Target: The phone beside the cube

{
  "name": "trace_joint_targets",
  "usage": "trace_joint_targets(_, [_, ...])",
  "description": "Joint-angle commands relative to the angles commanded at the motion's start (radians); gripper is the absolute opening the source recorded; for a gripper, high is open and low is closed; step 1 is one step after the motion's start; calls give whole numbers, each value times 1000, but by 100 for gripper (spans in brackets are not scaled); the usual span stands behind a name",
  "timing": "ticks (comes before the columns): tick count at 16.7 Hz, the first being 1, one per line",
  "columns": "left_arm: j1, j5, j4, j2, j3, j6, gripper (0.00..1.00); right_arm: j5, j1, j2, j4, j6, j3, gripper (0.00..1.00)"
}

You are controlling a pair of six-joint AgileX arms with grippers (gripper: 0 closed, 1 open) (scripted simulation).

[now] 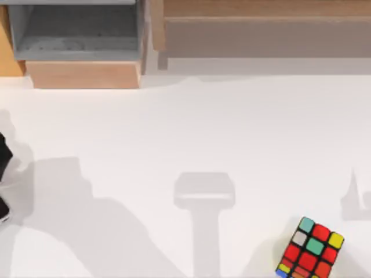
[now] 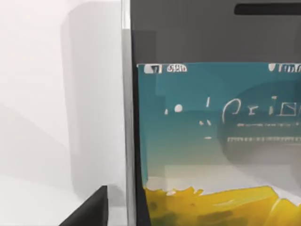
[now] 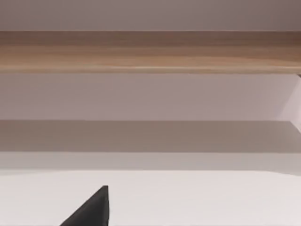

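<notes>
- White table (image 1: 174,127) under the top camera, with a grey open-fronted box (image 1: 75,29) in a wooden frame at the far left and a long wooden shelf (image 1: 261,17) along the far right.
- The cube (image 1: 310,248) sits at the near right edge, tilted, red stickers mostly up, green one in the middle.
- At the far left edge, a dark part of the left arm (image 1: 4,174) pokes into the top view.
- Left wrist view: the phone (image 2: 211,132) is right up close, white edge, lit teal and yellow screen. One dark fingertip (image 2: 91,209) shows beside it; whether the left gripper clamps the phone, I cannot tell.
- Phone and cube are well apart, on opposite sides.
- Right wrist view: the shelf again and one dark fingertip (image 3: 91,209); the right gripper's state, cannot tell.
</notes>
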Motion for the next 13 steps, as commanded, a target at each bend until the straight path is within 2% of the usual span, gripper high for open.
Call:
trace_joint_targets(6, [2, 0, 39, 26, -21, 2, 100, 0, 0, 0, 0, 0, 0, 100])
trace_joint_targets(13, [2, 0, 39, 26, -21, 2, 47, 0, 0, 0, 0, 0, 0, 100])
